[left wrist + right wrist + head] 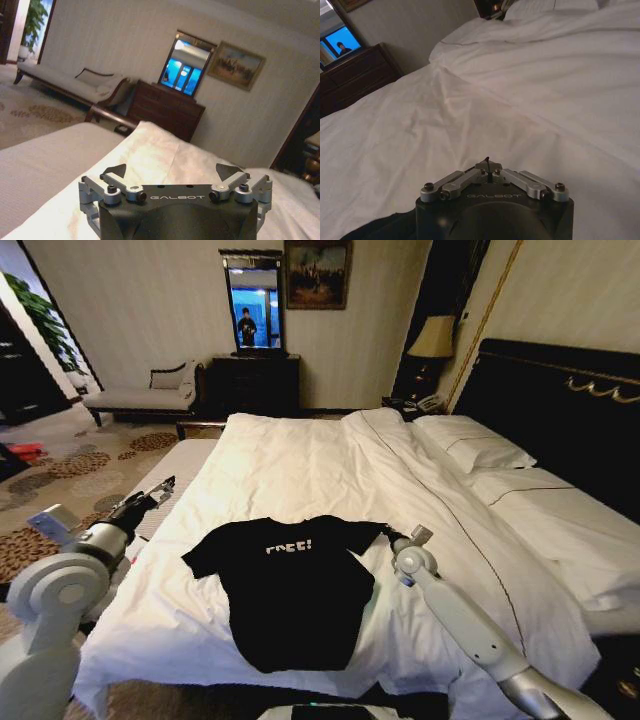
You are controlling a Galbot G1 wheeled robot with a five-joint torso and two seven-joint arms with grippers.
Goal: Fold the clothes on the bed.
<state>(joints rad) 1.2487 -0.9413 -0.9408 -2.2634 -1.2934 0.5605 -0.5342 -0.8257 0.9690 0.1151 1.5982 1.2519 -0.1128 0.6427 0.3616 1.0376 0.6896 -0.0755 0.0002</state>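
The clothes are one black T-shirt [295, 590] with white lettering, lying flat and face up near the foot of the bed [300, 460], on its white duvet. My right gripper [397, 537] rests at the tip of the shirt's right sleeve. In the right wrist view its fingers [488, 167] are pressed together with a sliver of black fabric between them, and more black cloth [375, 230] shows beside the wrist. My left gripper [160, 490] hovers off the bed's left edge, apart from the shirt, with its fingers [172, 175] spread wide and holding nothing.
White pillows [470, 445] lie against the dark headboard [560, 410] on the right. A dark dresser [255, 380] with a mirror and a pale chaise bench [140, 395] stand at the far wall. A low white surface [170, 475] adjoins the bed's left side.
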